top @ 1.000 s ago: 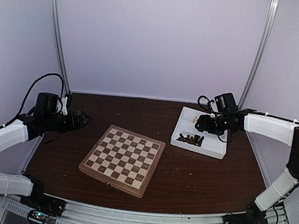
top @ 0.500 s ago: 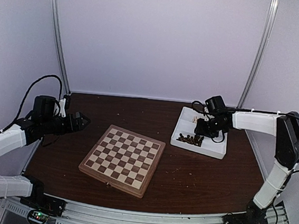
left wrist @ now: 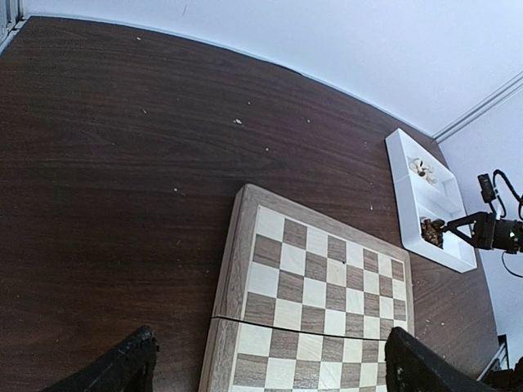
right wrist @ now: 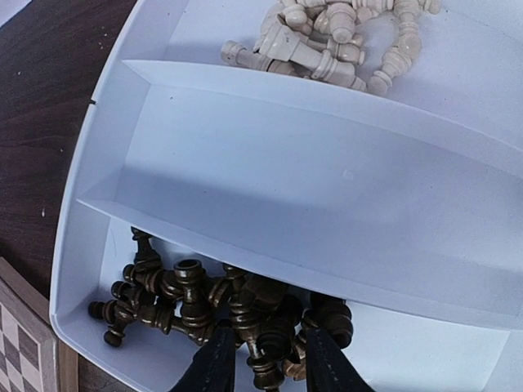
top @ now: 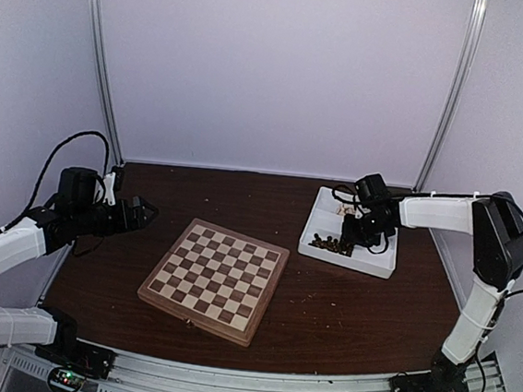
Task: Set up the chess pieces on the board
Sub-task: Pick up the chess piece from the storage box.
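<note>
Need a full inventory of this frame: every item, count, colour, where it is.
board: one, tan and dark brown checks with a brown border, centre of the table, no pieces on it
tray: one, white, three compartments, far right of the board, middle compartment empty
dark pieces: a tangled pile, exact count unclear, dark brown, tray compartment nearest the board
cream pieces: a smaller pile, count unclear, pale cream, tray's far compartment
table: one, dark brown wood grain, under everything
left gripper: one, black, open, above the table left of the board, holding nothing
right gripper: one, black, down in the dark pile with a finger on either side of some pieces, grip not clear
</note>
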Robot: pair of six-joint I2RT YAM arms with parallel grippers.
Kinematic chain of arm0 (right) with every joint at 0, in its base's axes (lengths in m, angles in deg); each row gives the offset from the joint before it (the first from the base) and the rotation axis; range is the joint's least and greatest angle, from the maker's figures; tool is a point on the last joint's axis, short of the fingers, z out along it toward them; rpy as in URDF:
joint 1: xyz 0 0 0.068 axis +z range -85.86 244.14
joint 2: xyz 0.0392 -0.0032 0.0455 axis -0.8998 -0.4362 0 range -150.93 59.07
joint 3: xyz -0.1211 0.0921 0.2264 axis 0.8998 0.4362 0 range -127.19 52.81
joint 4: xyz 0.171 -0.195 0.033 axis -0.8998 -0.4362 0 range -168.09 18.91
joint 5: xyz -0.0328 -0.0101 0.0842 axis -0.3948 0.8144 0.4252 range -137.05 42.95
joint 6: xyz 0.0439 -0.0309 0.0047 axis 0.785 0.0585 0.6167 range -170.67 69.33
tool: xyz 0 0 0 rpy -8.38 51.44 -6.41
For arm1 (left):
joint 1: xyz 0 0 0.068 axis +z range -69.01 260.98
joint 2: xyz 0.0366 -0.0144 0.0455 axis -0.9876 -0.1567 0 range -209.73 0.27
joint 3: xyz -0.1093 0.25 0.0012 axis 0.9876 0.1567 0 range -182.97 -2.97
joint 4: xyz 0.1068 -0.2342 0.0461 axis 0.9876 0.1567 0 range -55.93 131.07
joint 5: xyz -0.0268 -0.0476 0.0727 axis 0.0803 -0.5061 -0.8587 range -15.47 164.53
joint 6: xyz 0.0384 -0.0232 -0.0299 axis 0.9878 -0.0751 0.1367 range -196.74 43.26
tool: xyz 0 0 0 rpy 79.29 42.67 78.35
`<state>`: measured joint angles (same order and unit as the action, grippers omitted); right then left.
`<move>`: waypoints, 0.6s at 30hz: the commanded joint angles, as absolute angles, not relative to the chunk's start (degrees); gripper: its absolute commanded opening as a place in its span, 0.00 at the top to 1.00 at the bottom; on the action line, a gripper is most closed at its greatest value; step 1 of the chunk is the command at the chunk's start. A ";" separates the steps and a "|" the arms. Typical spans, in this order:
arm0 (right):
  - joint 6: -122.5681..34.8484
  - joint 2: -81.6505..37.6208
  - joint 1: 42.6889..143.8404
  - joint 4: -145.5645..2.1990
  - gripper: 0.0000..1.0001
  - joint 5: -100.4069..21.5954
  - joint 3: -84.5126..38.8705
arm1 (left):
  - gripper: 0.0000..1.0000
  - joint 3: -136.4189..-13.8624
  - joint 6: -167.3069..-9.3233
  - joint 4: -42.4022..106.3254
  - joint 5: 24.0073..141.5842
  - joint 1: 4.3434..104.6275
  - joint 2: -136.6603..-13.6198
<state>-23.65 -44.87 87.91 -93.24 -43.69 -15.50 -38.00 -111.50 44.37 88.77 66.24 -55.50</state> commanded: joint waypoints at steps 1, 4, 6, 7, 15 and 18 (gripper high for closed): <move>-23.23 -46.05 88.13 -93.61 0.68 -45.84 -16.99 | 0.02 -37.61 -110.46 41.36 89.69 65.87 -55.84; -23.30 -46.63 88.13 -93.41 0.75 -45.90 -17.18 | 0.02 -37.67 -110.37 41.36 89.56 65.87 -55.97; -23.34 -46.75 88.11 -93.56 0.83 -46.19 -17.51 | 0.02 -37.66 -110.37 41.40 89.32 65.85 -55.77; -23.36 -46.55 88.13 -93.88 0.87 -46.41 -17.81 | 0.02 -37.67 -110.38 41.37 89.26 65.86 -55.73; -26.23 -39.98 88.20 -98.24 0.88 -46.78 -19.02 | 0.02 -37.86 -110.25 42.00 88.82 65.86 -54.88; -28.35 -37.18 88.30 -100.78 0.88 -46.70 -19.57 | 0.02 -37.69 -110.46 41.76 88.66 65.87 -54.32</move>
